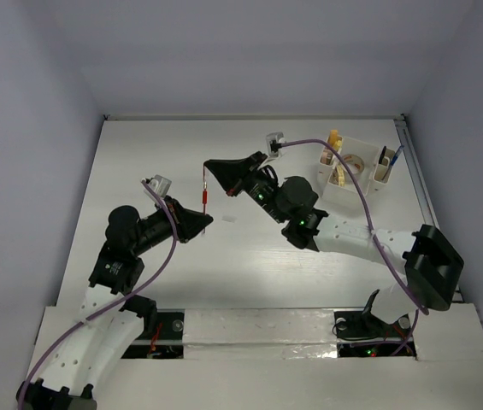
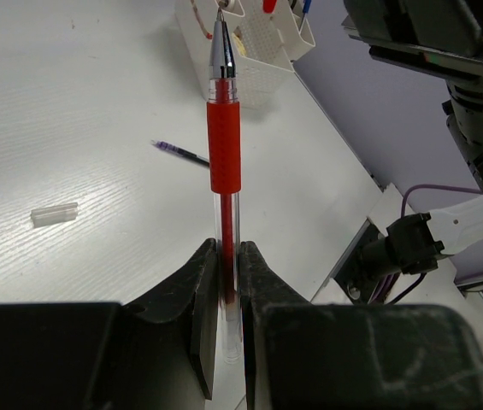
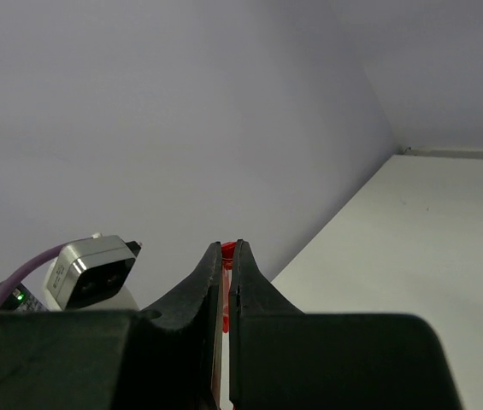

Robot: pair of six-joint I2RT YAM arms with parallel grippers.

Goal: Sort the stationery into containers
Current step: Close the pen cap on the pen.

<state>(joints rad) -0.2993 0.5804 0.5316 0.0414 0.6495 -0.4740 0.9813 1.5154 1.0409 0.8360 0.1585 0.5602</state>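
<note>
**Subject item:** red pen [image 2: 224,158], centre-left of the top view. It appears held off the table [image 2: 70,102] and is well apart from the organizer [image 1: 344,198] at upper right.

**Left gripper** [image 2: 226,248]: fingers closed onto the pen's clear rear barrel, w/ the point aimed toward the right gripper's fingertips. The hold is on the rear barrel only.

**Right gripper** [image 3: 228,249]: fingers nearly together, leaving a narrow slit w/ a red sliver in it. Cannot tell whether it pinches the pen or the pen merely shows through the gap. The left wrist view shows the pen's point free.

**Risks, as judged:**
1. Rear-barrel grip — the long unsupported length means a knock or quick swing could pivot the pen in the fingers or drop it.
2. Both grippers sit close together at the pen. If a hand-over is meant, a misaligned close or early release lets it fall, and the fingers could clash.
3. The purple cable [image 1: 305,142] crosses the organizer in the top view — poss. snag on items standing there.
4. A clear cap [image 2: 55,214] and a dark pen [image 2: 181,154] lie on the table, and a dropped pen could scatter them.
</note>
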